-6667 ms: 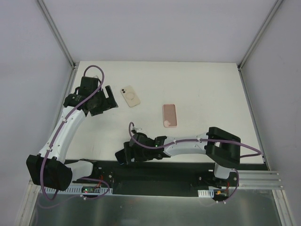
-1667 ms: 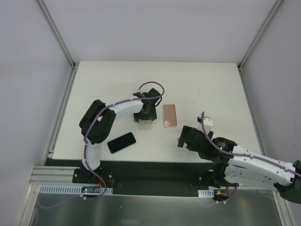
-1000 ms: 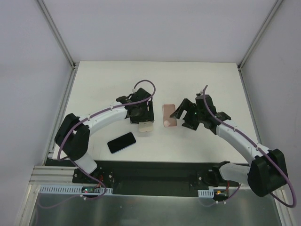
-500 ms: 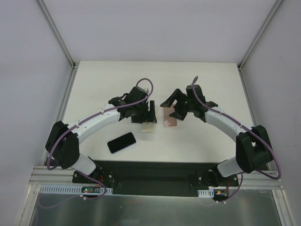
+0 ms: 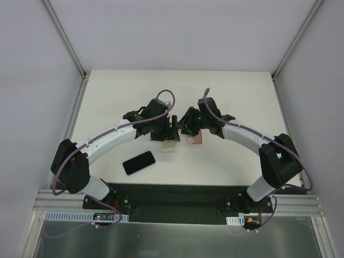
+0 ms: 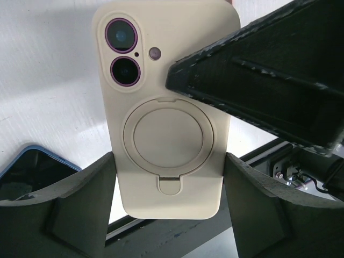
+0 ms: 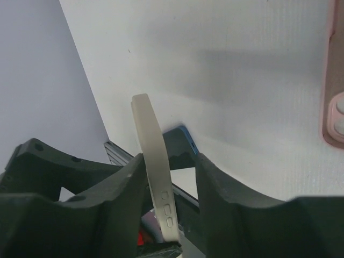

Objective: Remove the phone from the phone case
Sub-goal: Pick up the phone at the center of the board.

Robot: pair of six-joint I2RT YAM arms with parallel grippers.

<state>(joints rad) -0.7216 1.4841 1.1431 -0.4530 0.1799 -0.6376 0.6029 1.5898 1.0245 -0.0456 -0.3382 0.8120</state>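
My left gripper (image 5: 167,134) is shut on a cream phone case (image 6: 167,134), its fingers (image 6: 86,199) pressed on both long edges and holding it off the table. The case's back shows a ring stand and two camera openings; I cannot tell whether anything is inside it. My right gripper (image 7: 169,158) straddles a long edge of the cream case (image 7: 153,161): one finger touches it and a gap remains on the other side. A dark phone (image 5: 138,162) with a blue rim lies bare on the table near the front edge, and the dark phone (image 6: 32,172) shows again in the left wrist view.
A pink phone case (image 5: 195,140) lies flat on the white table (image 5: 242,97) just right of the grippers, and the pink case (image 7: 336,102) shows at the right wrist view's edge. The black front rail (image 5: 177,193) borders the table.
My right arm swung in from the right and its jaws narrowed around a long edge of the cream case. The left gripper took hold of the case and lifted it.
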